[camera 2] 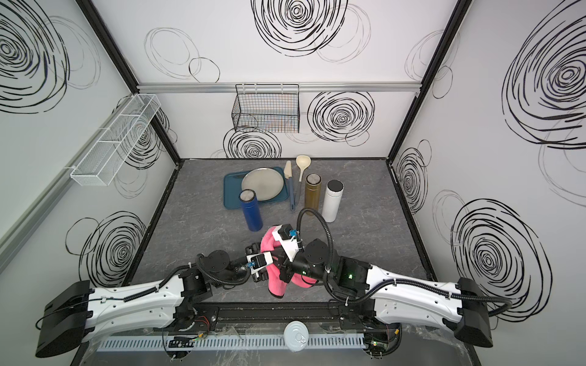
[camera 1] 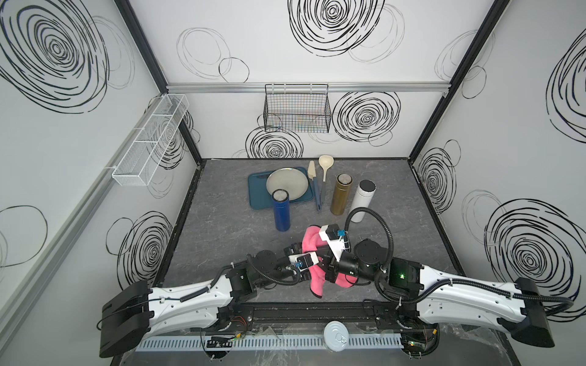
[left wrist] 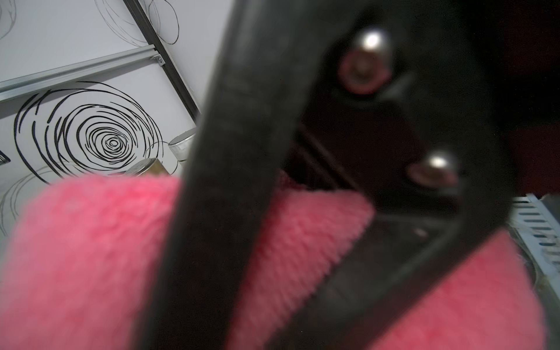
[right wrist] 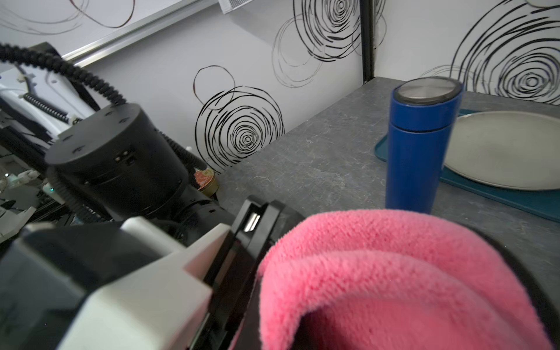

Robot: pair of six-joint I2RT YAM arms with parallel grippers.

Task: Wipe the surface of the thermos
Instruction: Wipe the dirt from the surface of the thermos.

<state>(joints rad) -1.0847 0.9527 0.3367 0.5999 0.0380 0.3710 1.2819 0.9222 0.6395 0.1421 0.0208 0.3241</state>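
Grey tabletop [camera 1: 222, 228] | 3 thermoses [camera 1: 281, 212] | 1 pink cloth [camera 1: 309, 240] | 1 plate [camera 1: 287, 183]

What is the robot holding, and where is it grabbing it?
The pink cloth. The right gripper pinches its upper fold, the left gripper its middle; exact spots are hidden.

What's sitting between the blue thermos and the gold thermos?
Between blue thermos and gold thermos: a corner of the tray, then the spatula and ladle handles, in both top views.
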